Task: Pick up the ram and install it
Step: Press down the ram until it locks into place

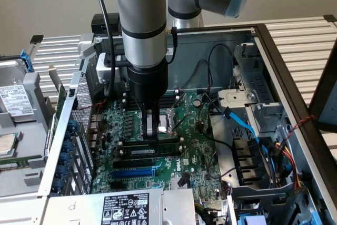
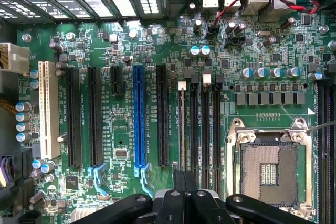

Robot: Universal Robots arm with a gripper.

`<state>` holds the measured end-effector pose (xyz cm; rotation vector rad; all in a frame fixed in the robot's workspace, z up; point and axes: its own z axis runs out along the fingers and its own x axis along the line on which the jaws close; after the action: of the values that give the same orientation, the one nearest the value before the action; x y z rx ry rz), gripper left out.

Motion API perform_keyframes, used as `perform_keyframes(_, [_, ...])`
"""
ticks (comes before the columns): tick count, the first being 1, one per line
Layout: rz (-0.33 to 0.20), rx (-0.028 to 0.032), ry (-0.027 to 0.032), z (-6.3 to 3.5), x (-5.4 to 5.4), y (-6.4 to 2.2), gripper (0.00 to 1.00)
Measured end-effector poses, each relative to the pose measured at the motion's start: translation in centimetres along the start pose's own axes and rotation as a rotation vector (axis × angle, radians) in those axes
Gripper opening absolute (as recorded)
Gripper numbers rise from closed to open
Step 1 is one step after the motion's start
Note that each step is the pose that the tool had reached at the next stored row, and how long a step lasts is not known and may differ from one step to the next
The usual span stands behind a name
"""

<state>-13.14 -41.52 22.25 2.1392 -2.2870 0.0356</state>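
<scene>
One ram [image 1: 150, 151] lies in a memory slot on the motherboard [image 1: 195, 151], long axis running across the exterior view from left to right. One gripper [image 1: 151, 136], jaws closed, presses down on its top edge.

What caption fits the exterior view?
Arm's closed gripper pressing the ram down at a slot on the green motherboard inside the open computer case.
</scene>
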Motion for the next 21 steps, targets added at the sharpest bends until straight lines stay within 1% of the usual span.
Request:
perform_keyframes(4, [0.000, -0.0030, 0.0049, 0.02, 0.0, -0.02, 0.11])
perform_keyframes(7, [0.000, -0.0020, 0.0031, 0.11, 0.0, 0.00, 0.11])
perform_keyframes(9, [0.000, -0.0038, 0.0057, -0.12, -0.1, -0.04, 0.11])
perform_keyframes(10, [0.000, -0.0018, 0.0024, -0.18, 0.0, -0.02, 0.11])
perform_keyframes(11, [0.000, 0.0014, -0.0030, -0.40, 0.0, 0.00, 0.11])
perform_keyframes(12, [0.000, 0.0026, -0.0029, -0.76, 0.0, -0.01, 0.11])
perform_keyframes(13, [0.000, 0.0014, 0.0017, -1.24, 0.0, -0.01, 0.11])
perform_keyframes(16, [0.000, 0.0015, 0.0057, -2.41, 0.1, -0.02, 0.11])
perform_keyframes(18, [0.000, 0.0014, 0.0065, -2.73, 0.1, -0.02, 0.11])
perform_keyframes(21, [0.000, 0.0016, 0.0063, -2.86, 0.1, -0.02, 0.11])
